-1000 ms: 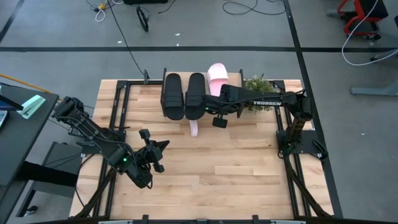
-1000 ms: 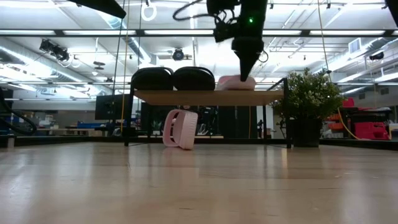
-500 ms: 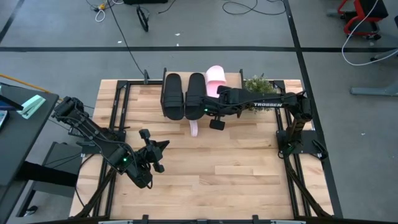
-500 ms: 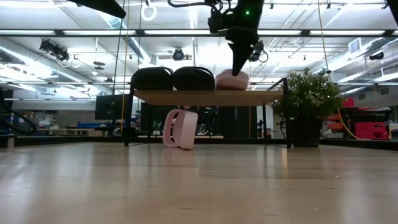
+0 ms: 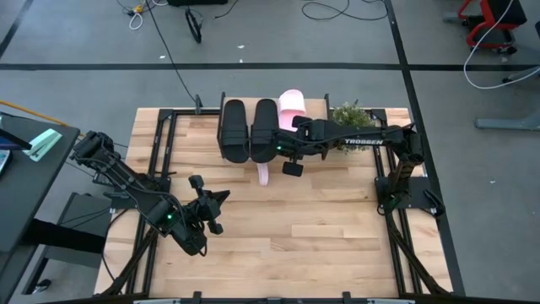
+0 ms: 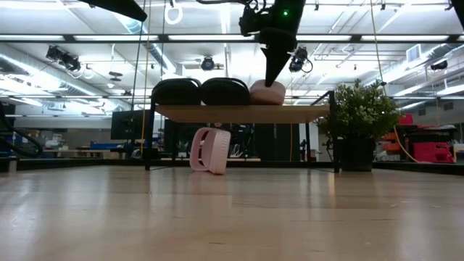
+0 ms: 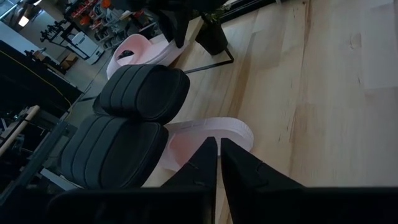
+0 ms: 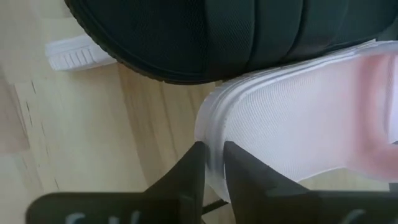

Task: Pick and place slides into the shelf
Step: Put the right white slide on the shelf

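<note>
Two black slides [image 5: 234, 131] [image 5: 265, 128] lie side by side on the shelf [image 6: 239, 112]. A pink slide [image 5: 292, 105] lies next to them on the board, against the right black one. The second pink slide [image 6: 210, 150] stands on its side edge on the table, under the shelf's near edge. My right gripper [image 6: 272, 80] points down at the near end of the pink slide on the shelf, fingers starting to open. My left gripper [image 5: 221, 196] waits shut above the table's left near part. My right gripper comes from above, pointing down, its slightly open fingers [image 8: 196, 163] at the rim [image 8: 211, 140] of the pink slide's sole at its near end. The slide lies flat on the shelf board. Whether the rim sits between the fingertips, I cannot tell.
A small potted plant [image 5: 353, 114] stands at the shelf's right end, close to the right arm. Bare wooden tabletop [image 5: 321, 219] lies open near of the shelf. Black frame rails run along the table's left and right sides.
My right gripper has moved toward the table's left, fingers starting to open. The pink slide on the shelf has slid left with it, turned straighter, and now lies against the right black slide. The pink slide on the table has stayed in place.
</note>
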`<move>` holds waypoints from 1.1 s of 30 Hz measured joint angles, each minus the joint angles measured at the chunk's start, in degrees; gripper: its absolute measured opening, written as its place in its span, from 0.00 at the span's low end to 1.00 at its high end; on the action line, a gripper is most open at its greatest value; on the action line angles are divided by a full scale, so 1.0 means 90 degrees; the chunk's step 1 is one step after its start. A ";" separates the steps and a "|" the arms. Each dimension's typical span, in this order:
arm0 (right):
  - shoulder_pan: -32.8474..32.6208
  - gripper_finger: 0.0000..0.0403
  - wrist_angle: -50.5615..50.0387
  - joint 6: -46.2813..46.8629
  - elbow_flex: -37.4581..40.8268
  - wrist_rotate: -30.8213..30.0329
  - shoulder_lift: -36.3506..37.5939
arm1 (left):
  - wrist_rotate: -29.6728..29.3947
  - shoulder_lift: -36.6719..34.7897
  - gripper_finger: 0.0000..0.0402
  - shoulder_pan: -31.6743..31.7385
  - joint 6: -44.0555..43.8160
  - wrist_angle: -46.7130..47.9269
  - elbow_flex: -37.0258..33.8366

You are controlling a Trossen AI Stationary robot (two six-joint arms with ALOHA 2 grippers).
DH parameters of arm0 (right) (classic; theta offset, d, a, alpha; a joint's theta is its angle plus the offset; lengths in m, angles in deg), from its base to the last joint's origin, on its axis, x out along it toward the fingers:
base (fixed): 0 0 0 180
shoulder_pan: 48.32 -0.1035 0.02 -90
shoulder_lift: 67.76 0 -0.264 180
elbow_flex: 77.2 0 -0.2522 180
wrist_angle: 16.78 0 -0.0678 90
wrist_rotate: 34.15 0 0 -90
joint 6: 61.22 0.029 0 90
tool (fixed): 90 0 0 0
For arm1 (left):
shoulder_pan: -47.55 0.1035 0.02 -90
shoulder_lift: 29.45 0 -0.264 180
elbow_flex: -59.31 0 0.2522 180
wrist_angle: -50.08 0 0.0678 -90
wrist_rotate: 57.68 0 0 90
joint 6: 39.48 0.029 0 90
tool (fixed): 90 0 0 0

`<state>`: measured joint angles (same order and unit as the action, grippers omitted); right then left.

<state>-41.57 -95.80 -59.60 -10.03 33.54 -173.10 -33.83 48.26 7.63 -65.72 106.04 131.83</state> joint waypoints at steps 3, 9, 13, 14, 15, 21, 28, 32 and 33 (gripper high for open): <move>0.0057 0.18 -0.0002 -0.0045 0.0000 0.0030 0.0000 | 0.0001 0.0000 0.06 0.0000 0.0000 0.0002 0.0000; 0.0186 0.16 0.0012 -0.0094 0.0000 0.0011 0.0000 | -0.0001 0.0000 0.04 0.0000 0.0000 -0.0001 0.0000; 0.0207 0.12 0.0011 -0.0183 0.0000 0.0012 0.0000 | -0.0001 0.0000 0.05 0.0000 0.0000 0.0002 0.0000; 0.0205 0.12 0.0007 -0.0189 0.0000 0.0013 0.0000 | -0.0001 0.0000 0.06 0.0000 0.0000 0.0001 0.0000; 0.0208 0.12 0.0007 -0.0194 0.0000 0.0022 0.0000 | -0.0001 0.0000 0.06 0.0000 0.0000 0.0000 0.0000; 0.0208 0.13 0.0005 -0.0472 0.0000 0.0029 0.0000 | -0.0001 0.0000 0.07 0.0000 0.0000 0.0001 0.0000; 0.0249 0.17 0.0019 -0.0529 0.0000 0.0041 0.0000 | -0.0001 0.0000 0.04 0.0002 0.0000 0.0002 0.0000; 0.0266 0.17 0.0017 -0.0566 0.0000 0.0025 0.0000 | 0.0000 0.0000 0.04 0.0000 0.0000 0.0001 0.0000; 0.0277 0.17 0.0017 -0.0573 0.0000 0.0026 0.0000 | -0.0001 0.0000 0.05 0.0000 0.0000 0.0000 0.0000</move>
<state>-39.07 -95.64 -64.75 -10.03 33.78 -173.10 -33.83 48.26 7.63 -65.72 106.04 131.83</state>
